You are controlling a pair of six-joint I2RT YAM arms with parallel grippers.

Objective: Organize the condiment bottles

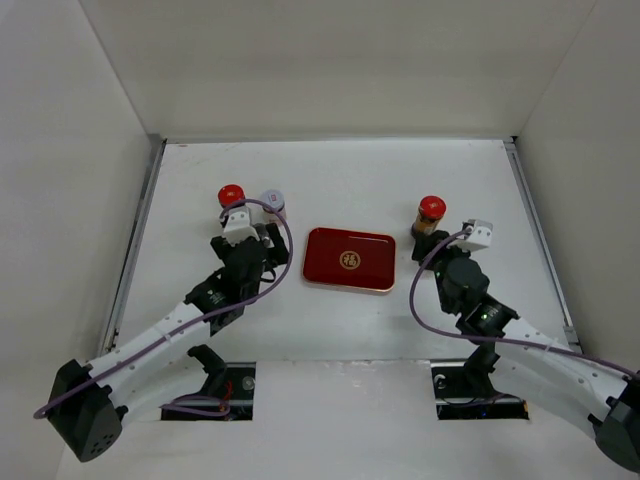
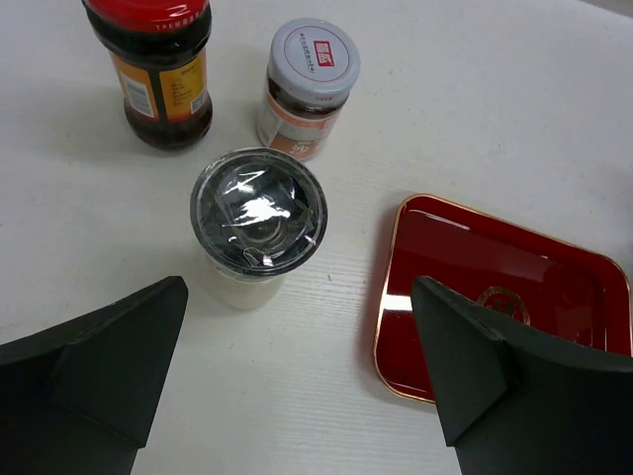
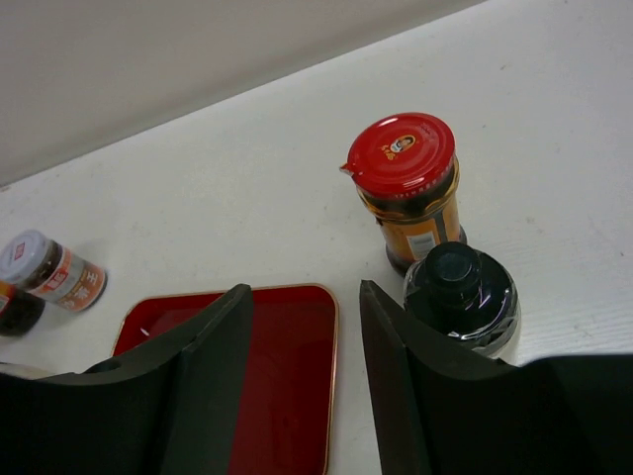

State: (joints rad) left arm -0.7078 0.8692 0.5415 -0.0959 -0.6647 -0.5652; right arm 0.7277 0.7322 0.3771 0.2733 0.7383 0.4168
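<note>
In the left wrist view a black-capped jar (image 2: pixel 259 213) stands just ahead of my open, empty left gripper (image 2: pixel 297 346), not between the fingers. Behind it stand a red-capped jar (image 2: pixel 148 69) and a pale-capped jar (image 2: pixel 309 84); both also show in the top view, red-capped (image 1: pixel 231 194) and pale-capped (image 1: pixel 272 200). My left gripper (image 1: pixel 258 238) sits just near of them. My right gripper (image 3: pixel 302 327) is open and empty over the tray's right edge. A black-capped jar (image 3: pixel 463 292) stands just outside its right finger (image 3: pixel 406 376). A second red-capped jar (image 3: pixel 406 188) stands behind it and also shows in the top view (image 1: pixel 431 210).
A flat red tray with a gold emblem (image 1: pixel 349 259) lies between the two arms, with nothing on it; it shows in the left wrist view (image 2: pixel 495 257) and the right wrist view (image 3: pixel 287 396). Grey walls enclose the white table on the left, back and right.
</note>
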